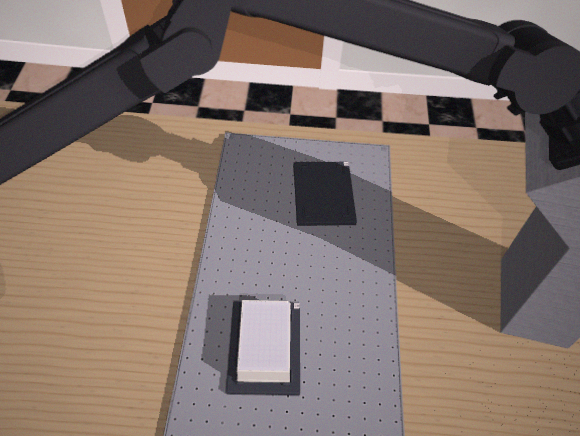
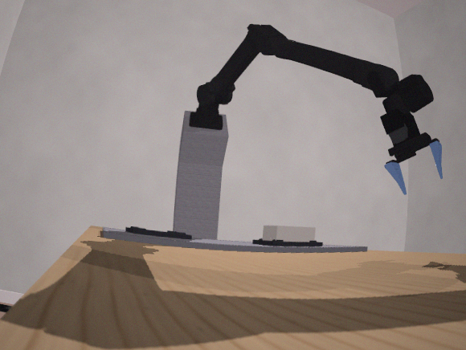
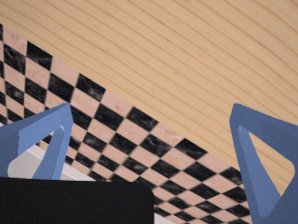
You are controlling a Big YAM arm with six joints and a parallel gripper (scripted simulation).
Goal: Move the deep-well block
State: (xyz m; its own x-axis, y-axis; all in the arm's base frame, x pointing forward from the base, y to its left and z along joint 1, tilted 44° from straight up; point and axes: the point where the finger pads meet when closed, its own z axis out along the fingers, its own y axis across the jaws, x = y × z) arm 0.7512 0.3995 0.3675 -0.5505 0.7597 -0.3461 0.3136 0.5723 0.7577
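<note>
At 6 o'clock on the grey perforated base plate (image 1: 320, 300) in the top view, the white 96-well deep-well block (image 1: 264, 341) sits upright on the dark plate nest N1 (image 1: 296, 386), its edges parallel to the nest's. A small white corner mark (image 1: 296, 305) lies just beside the block's 1 o'clock corner. Toward 12 o'clock on the same plate, well apart from the block, the dark plate nest N2 (image 1: 325, 194) carries nothing and lies in the arm's shadow. The plate rests on the wooden table (image 1: 90, 260). At 3 o'clock stands the grey pedestal (image 1: 545, 280) bearing the black arm (image 2: 321, 60). In the exterior view the claw (image 2: 422, 177) hangs high above the table, far from the block, released, with its blue fingers (image 2: 395, 177) spread wide and nothing between them.
</note>
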